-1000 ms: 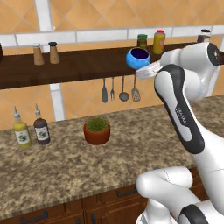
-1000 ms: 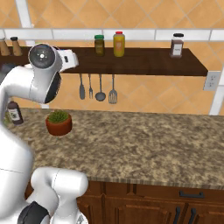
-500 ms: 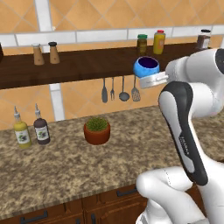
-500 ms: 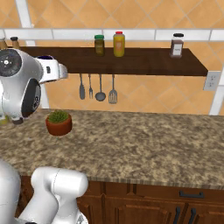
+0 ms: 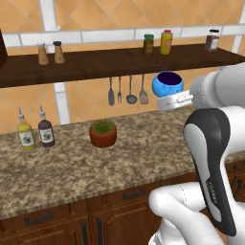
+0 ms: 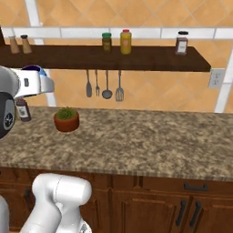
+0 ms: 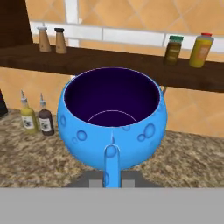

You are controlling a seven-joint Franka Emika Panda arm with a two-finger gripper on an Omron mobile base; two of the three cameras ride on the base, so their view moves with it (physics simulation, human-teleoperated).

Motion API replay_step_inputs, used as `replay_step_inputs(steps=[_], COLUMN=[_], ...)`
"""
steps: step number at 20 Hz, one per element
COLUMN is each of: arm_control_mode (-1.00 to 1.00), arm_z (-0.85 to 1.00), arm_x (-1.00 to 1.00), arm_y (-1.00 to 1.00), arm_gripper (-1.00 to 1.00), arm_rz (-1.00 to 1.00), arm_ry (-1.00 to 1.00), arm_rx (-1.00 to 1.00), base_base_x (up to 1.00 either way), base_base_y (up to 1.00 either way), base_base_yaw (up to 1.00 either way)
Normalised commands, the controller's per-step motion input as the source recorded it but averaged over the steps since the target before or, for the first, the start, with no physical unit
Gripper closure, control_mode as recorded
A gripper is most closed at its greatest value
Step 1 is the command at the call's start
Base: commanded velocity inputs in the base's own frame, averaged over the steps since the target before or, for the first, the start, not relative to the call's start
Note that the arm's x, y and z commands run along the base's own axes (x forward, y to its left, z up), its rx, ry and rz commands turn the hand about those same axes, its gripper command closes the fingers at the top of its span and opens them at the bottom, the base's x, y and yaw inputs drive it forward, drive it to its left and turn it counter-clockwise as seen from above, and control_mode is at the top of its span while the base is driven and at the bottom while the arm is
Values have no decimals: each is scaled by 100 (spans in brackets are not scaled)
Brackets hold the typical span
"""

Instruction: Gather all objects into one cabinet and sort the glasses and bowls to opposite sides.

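My gripper [image 5: 166,99] is shut on the handle of the squat glossy bright blue cup [image 5: 167,83], which it holds upright in the air in front of the plank shelf, above the counter. In the hand view the blue cup [image 7: 111,116] sits close up with its dark inside showing, and its handle runs down into the gripper [image 7: 111,178]. From the right base view just the cup's rim [image 6: 34,68] peeks over the white hand. A dark brown panel [image 7: 12,22] at the far left may be the cabinet; I cannot tell. The tumbler, the orange-red cup and the dark bowl are out of view.
The long dark plank shelf [image 5: 95,64] carries spice jars [image 5: 165,42], with utensils [image 5: 130,90] hanging below it. On the granite counter [image 5: 72,167] stand a potted plant [image 5: 103,134] and two sauce bottles [image 5: 36,134]. Drawer fronts [image 6: 191,186] run beneath.
The arm has swung the blue cup right and lower in the left base view, away from the shelf edge. The grip has stayed on the cup.
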Motion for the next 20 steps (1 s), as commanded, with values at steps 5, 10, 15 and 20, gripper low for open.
replay_step_inputs(steps=[5,10,15,20], arm_control_mode=[100,100,100,100], arm_z=[0,0,0,0], arm_x=[0,0,0,0], arm_y=[0,0,0,0], arm_gripper=[100,100,100,100], arm_rz=[0,0,0,0], arm_ry=[0,0,0,0], arm_rx=[0,0,0,0], base_base_x=[-100,-99,-81,-52], base_base_y=[8,39,88,100], base_base_yaw=[0,0,0,0])
